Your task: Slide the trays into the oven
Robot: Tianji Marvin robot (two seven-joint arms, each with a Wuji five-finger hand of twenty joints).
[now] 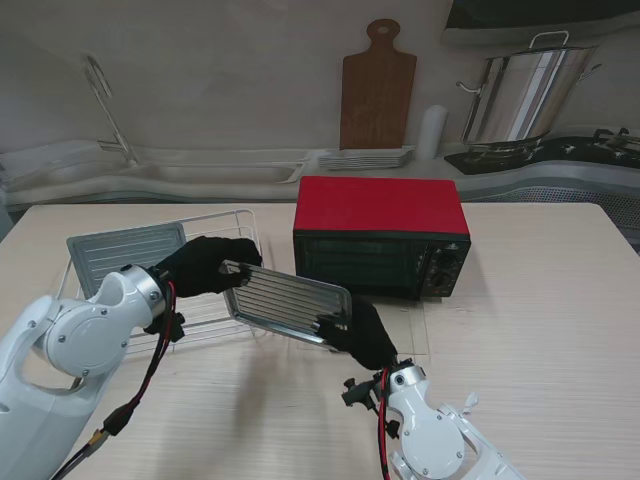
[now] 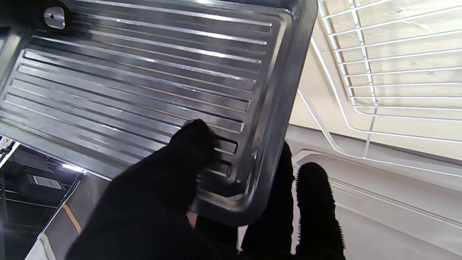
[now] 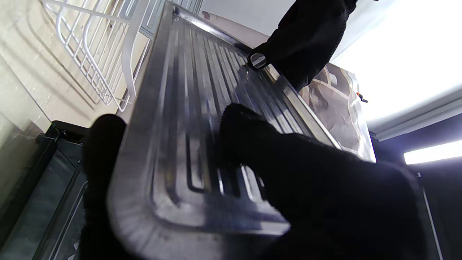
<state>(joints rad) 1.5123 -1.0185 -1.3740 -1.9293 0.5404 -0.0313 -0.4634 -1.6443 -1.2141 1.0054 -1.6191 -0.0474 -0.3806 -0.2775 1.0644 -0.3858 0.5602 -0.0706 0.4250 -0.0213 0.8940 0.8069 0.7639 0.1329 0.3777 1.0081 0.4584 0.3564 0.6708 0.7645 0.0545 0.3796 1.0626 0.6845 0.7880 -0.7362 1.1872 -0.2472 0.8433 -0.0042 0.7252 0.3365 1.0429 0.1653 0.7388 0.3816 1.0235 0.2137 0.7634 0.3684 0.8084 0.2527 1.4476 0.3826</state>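
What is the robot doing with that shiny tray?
The robot is holding one ribbed metal tray up off the table with both black-gloved hands. Its left hand grips one end and its right hand grips the opposite corner. The tray hangs tilted just in front of the red oven, not inside yet. A second tray waits in the white wire rack on the left.

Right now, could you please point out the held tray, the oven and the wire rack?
held tray point(image 1: 290, 300): stand view, ribbed middle.
oven point(image 1: 380, 205): stand view, red top.
wire rack point(image 2: 397, 72): left wrist view, white bars.
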